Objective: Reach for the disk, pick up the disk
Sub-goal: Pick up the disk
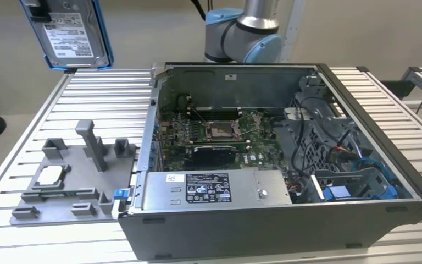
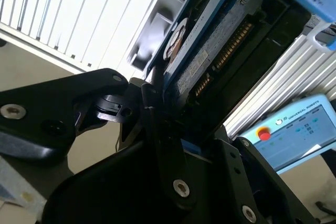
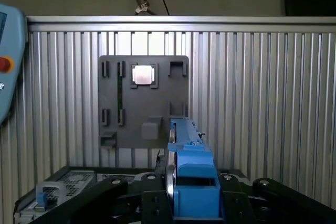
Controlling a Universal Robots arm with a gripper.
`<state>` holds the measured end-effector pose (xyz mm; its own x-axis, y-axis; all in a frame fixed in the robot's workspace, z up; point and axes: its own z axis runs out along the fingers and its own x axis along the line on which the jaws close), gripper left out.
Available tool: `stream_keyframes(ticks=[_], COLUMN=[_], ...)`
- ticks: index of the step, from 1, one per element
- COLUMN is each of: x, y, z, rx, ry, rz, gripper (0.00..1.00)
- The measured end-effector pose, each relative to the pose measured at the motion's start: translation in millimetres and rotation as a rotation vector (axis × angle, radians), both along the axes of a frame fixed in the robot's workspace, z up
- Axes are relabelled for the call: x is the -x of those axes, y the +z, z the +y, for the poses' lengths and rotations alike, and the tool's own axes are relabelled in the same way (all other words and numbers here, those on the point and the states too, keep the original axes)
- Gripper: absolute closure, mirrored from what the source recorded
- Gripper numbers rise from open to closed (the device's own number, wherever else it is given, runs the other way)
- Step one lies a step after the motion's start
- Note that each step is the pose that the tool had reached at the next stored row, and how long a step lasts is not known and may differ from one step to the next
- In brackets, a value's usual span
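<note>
In the exterior view the disk [image 1: 72,34] hangs upright in the air, clear of the ribbed tabletop [image 1: 94,93], with its white label facing the camera. Well below it lies the grey fixture plate [image 1: 64,187]. The open computer case [image 1: 270,165] sits beside the plate, and the robot arm [image 1: 244,33] is behind the case.

In the second wrist view the end effector [image 2: 157,90] pinches the disk [image 2: 210,56], its black fingers [image 2: 105,90] pressed against the blue bracket. The circuit-board side of the disk shows. A teach pendant [image 2: 294,135] lies beyond the end effector.

In the first wrist view the disk [image 3: 191,177] stands edge-on between the end effector's fingers. Straight ahead of the end effector the fixture plate rests on the tabletop and carries a small silver chip [image 3: 143,74].
</note>
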<state>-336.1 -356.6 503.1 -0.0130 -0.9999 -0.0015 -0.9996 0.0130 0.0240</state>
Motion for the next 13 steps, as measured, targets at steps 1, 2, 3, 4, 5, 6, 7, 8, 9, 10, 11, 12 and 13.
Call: stream_keyframes(ticks=[1,2,3,4,5,6,7,8,9,10,11,12,13], x=[-1.9,-3.9,-5.7,-7.5,-9.6,-11.5,-13.3,-15.3,-17.1,-19.1,-20.9,-22.7,-24.7], y=[0.0,0.0,0.0,0.0,0.0,0.0,0.0,0.0,0.0,0.0,0.0,0.0,0.0], z=[0.0,0.0,0.0,0.0,0.0,0.0,0.0,0.0,0.0,0.0,0.0,0.0,0.0], rx=[0.0,0.0,0.0,0.0,0.0,0.0,0.0,0.0,0.0,-0.0001,0.0,0.0,0.0], ry=[0.0,0.0,0.0,0.0,0.0,0.0,0.0,0.0,0.0,0.0,0.0,0.0,0.0], rz=[0.0,0.0,0.0,0.0,0.0,-0.0001,0.0,-0.0001,0.0,-0.0001,0.0,0.0,0.0], gripper=[1.0,1.0,1.0,1.0,1.0,1.0,1.0,1.0,1.0,1.0,1.0,1.0,1.0])
